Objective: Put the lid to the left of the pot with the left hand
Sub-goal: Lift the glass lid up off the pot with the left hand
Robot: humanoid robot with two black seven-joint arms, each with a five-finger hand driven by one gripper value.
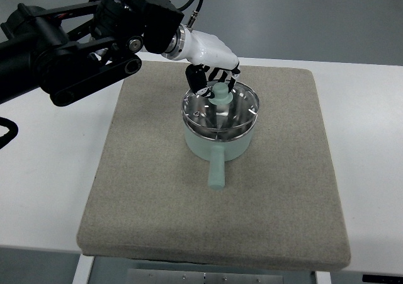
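A pale green pot stands on the grey mat, its handle pointing toward the near edge. A glass lid with a steel rim and a pale green knob is held just above the pot. My left hand reaches in from the upper left and hovers over the far side of the lid. Its dark fingers curl down around the knob. The lid is raised off the pot rim. The right arm does not show.
A grey felt mat covers most of a white table. Bare mat lies to the left of the pot. A black cable loops at the left edge.
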